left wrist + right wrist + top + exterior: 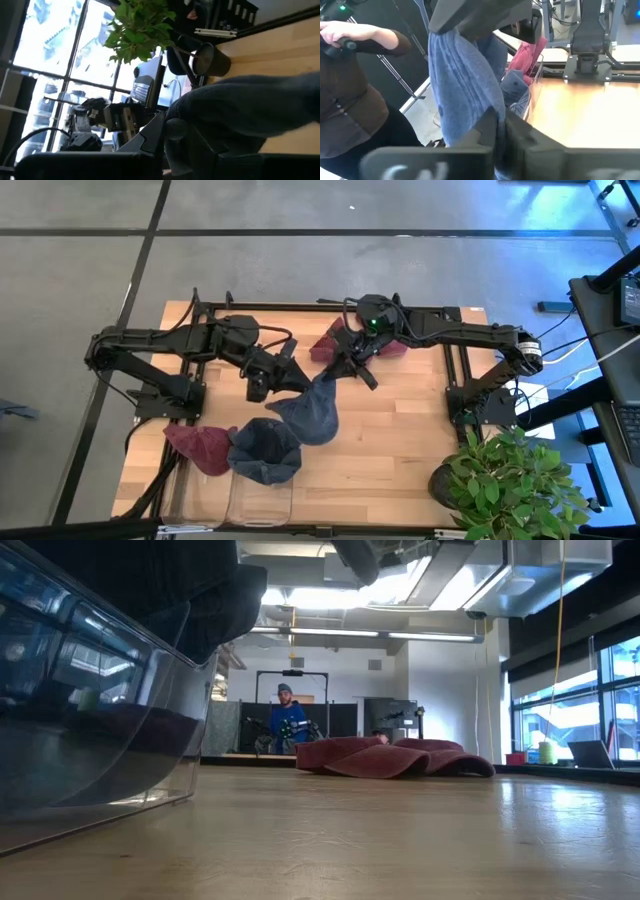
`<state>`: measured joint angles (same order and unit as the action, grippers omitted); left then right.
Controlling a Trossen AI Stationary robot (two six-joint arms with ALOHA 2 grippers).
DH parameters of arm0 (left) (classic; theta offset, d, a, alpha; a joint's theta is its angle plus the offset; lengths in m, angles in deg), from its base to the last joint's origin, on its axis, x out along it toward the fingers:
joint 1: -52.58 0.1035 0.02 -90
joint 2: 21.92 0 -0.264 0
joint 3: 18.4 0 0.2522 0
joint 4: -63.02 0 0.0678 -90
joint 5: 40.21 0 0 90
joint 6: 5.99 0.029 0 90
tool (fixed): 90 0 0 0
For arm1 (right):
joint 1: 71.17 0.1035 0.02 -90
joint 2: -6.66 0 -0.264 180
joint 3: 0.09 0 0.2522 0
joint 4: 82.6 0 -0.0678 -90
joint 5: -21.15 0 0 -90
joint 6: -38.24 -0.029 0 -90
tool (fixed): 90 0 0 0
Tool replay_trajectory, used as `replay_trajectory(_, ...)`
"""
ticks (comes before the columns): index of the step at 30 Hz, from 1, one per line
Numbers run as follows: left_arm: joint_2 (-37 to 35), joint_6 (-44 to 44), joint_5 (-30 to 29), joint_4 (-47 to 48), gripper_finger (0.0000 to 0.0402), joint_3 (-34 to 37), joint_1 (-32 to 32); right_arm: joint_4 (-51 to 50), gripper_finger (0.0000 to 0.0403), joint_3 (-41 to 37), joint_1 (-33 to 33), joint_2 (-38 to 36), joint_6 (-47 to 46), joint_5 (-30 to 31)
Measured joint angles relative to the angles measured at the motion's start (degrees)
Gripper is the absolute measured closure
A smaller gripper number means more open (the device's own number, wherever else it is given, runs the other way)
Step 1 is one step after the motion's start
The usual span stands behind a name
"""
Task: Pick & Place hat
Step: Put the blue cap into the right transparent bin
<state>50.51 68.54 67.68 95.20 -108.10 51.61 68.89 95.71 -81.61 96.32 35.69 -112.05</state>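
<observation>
A blue hat (pixel 312 412) is lifted over the middle of the table, between my two grippers. My left gripper (pixel 285 377) is at its left side and my right gripper (pixel 345 372) at its far right tip; only the right is shut on it. In the right wrist view the blue hat (pixel 462 85) hangs between the left gripper (pixel 480 17) and my right fingers (pixel 492 132). Another blue hat (pixel 265 452) and a maroon hat (pixel 200 447) lie over the clear bin's (pixel 258 495) far rim. A second maroon hat (pixel 340 340) lies flat on the table's far side. My left gripper is letting go of the blue hat's left edge (pixel 200 107), its fingers (pixel 175 131) opening, coming level from the table's left. The hat is lifted clear of the table. My own fingers hide the exact place of contact. My right gripper holds the blue hat's far right tip (pixel 485 107), coming from the table's right and slanting down. The cloth runs from the fingers (pixel 487 127) to the left gripper, gathered in folds. One layer or several, I cannot tell.
The clear bin (pixel 100 700) stands at the table's near left edge with a dark hat (pixel 215 600) draped over its rim. A potted plant (pixel 505 475) sits at the near right corner. A person stands beside the table in the right wrist view (pixel 355 85). Bare wood (pixel 390 450) lies near right.
</observation>
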Motion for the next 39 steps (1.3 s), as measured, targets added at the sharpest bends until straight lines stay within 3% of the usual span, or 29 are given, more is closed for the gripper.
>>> replay_trajectory(12, -0.3, -5.9, -0.4, -2.0, 0.0268, 0.0, 0.0, -0.4, 0.0396, 0.8, 0.0, -0.9, -1.5, 0.1)
replay_trajectory(16, -0.9, -10.0, -6.4, -0.6, 0.0238, 0.0, 0.8, -1.1, 0.0398, 2.1, 0.0, -2.8, -1.7, 0.3)
replay_trajectory(21, -2.5, -32.0, -14.7, -0.1, 0.0212, 0.0, 4.0, -7.2, 0.0398, 4.8, 0.0, -4.6, -0.3, 5.8)
replay_trajectory(24, -3.6, -42.2, -16.3, 3.0, 0.0204, 0.0, 6.1, -12.8, 0.0399, 6.4, 0.0, -4.5, 1.2, 9.4)
replay_trajectory(31, -4.1, -58.2, -12.7, 11.6, 0.0177, 0.0, 9.1, -14.4, 0.0399, 6.5, 0.0, -4.4, 2.6, 14.9)
replay_trajectory(35, -3.9, -62.2, -10.2, 13.3, 0.0170, 0.6, 9.2, -14.3, 0.0399, 6.5, 0.0, -4.4, 3.2, 15.8)
replay_trajectory(39, -3.8, -66.4, -12.2, 12.8, 0.0169, 0.6, 9.2, -14.0, 0.0399, 6.5, 0.0, -4.4, 4.2, 15.8)
